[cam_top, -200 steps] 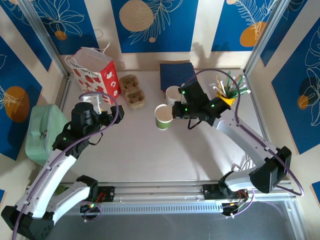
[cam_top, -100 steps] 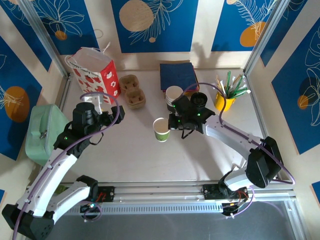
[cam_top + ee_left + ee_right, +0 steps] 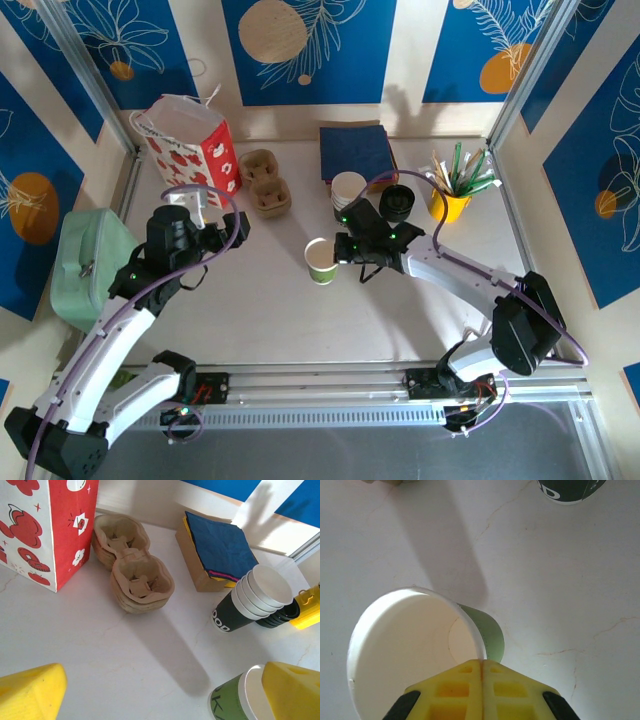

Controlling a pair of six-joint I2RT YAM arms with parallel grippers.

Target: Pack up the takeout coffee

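Observation:
The takeout coffee (image 3: 320, 260) is a lime-green paper cup with a white inside, open at the top with no lid on it. It is upright in the middle of the table. My right gripper (image 3: 341, 250) is shut on its rim, one finger inside the wall and one outside; the right wrist view shows the cup (image 3: 405, 645) pinched by the gripper (image 3: 482, 666). My left gripper (image 3: 236, 222) hangs open to the cup's left with nothing between its fingers (image 3: 30, 692). The cup (image 3: 230, 705) shows at the lower right of the left wrist view.
At the back stand a red-and-white paper bag (image 3: 190, 140), cardboard cup carriers (image 3: 265, 182), blue napkins (image 3: 355, 150), stacked white cups (image 3: 347, 190), black lids (image 3: 397, 203) and a yellow straw holder (image 3: 455, 190). A mint case (image 3: 90, 265) lies at the left edge.
My right gripper has carried the green cup from near the stacked cups toward the near side, into the middle of the table. The left arm has stayed put.

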